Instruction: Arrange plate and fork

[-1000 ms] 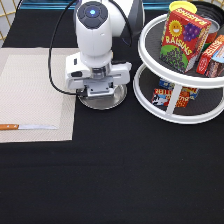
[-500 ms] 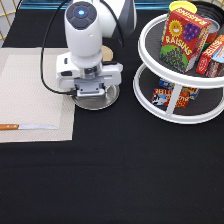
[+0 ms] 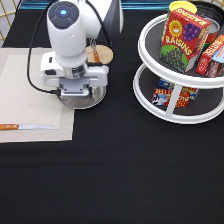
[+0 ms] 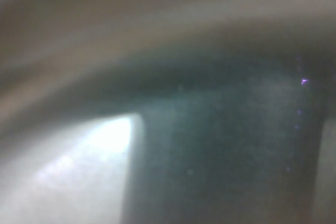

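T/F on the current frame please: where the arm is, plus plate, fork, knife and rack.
1. The gripper is right over the plate. True.
2. The plate lies fully on the black cloth. False: it straddles the placemat's edge toward the exterior view's right.
3. The fork lies on the wooden disc. True.
4. The knife lies on the rack. False: it lies on the placemat, near the exterior view's left edge.
5. The raisins box stands on the lower tier of the rack. False: it stands on the upper tier.
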